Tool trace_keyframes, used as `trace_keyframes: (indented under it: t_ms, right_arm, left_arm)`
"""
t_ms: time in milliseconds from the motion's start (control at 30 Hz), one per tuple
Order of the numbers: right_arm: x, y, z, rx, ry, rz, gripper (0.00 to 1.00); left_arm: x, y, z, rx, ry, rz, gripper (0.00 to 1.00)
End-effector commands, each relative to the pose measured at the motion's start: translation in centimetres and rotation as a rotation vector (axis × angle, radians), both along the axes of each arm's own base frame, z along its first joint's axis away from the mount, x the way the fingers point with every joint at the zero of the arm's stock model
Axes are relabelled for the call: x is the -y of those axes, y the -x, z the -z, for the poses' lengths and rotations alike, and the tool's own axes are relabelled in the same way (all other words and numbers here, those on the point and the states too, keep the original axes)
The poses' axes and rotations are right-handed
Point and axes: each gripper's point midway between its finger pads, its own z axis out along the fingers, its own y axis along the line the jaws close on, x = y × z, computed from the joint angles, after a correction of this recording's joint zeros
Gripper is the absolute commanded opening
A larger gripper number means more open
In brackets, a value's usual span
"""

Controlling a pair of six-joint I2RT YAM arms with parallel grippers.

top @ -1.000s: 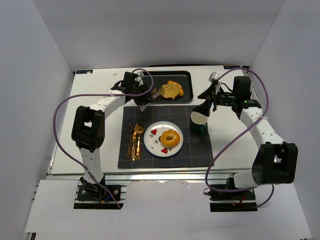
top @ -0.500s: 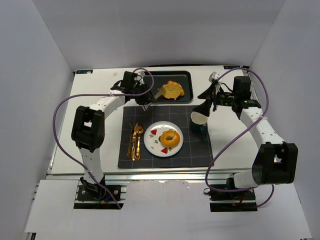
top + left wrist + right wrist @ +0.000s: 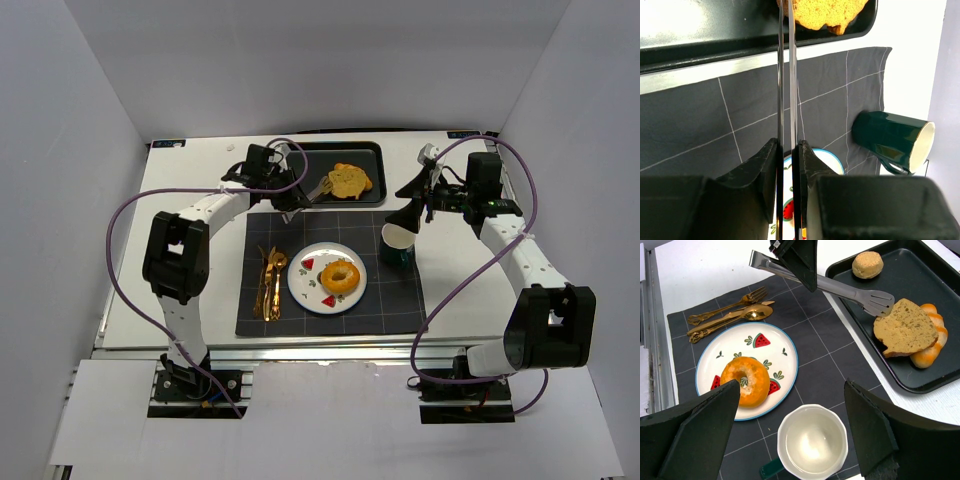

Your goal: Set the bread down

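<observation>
Clenching the tongs (image 3: 840, 289), the left pincer (image 3: 787, 147) apparently nips the bread slice (image 3: 905, 325) at its 9 o'clock edge; the next move should lift it toward the plate (image 3: 785, 360) at 6 o'clock.

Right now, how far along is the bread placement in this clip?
Done: the tan bread slice lies in the black rectangular tray, leaning on an orange roll. In hand: the left gripper is shut on the silver metal tongs, whose tips meet the slice's edge; whether they pinch it I cannot tell. Left: probably only letting go and backing the tongs away.
</observation>
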Motion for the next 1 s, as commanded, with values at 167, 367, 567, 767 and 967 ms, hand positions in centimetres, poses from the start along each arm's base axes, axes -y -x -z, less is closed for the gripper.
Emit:
trace_keyframes:
  t_ms: [167,367,567,767,967]
  right_arm:
    - [0.1,0.4,-1.0,0.039,-0.008,-0.004,0.88]
    - [0.1,0.3,-0.9,0.036,-0.009,-0.005,0.88]
    - [0.1,0.4,-1.0,0.037,-0.008,-0.005,0.88]
    - [0.2,0.4,-0.9,0.040,-0.003,-0.003,0.88]
    - [0.2,0.7,-0.9,0.043,0.003,-0.009,0.88]
  left_arm:
    - [-1.9,-1.0,-6.6,0.145,0.100,-0.062,0.00]
    - [-2.5,-0.2,-8.3,0.167,0.134,-0.064,0.00]
    - [-2.6,1.3,-9.5,0.174,0.166,-0.062,0.00]
    - [-3.2,5.2,-9.6,0.132,0.196,-0.063,0.00]
    - [-4.7,12.2,-9.4,0.050,0.201,-0.068,0.00]
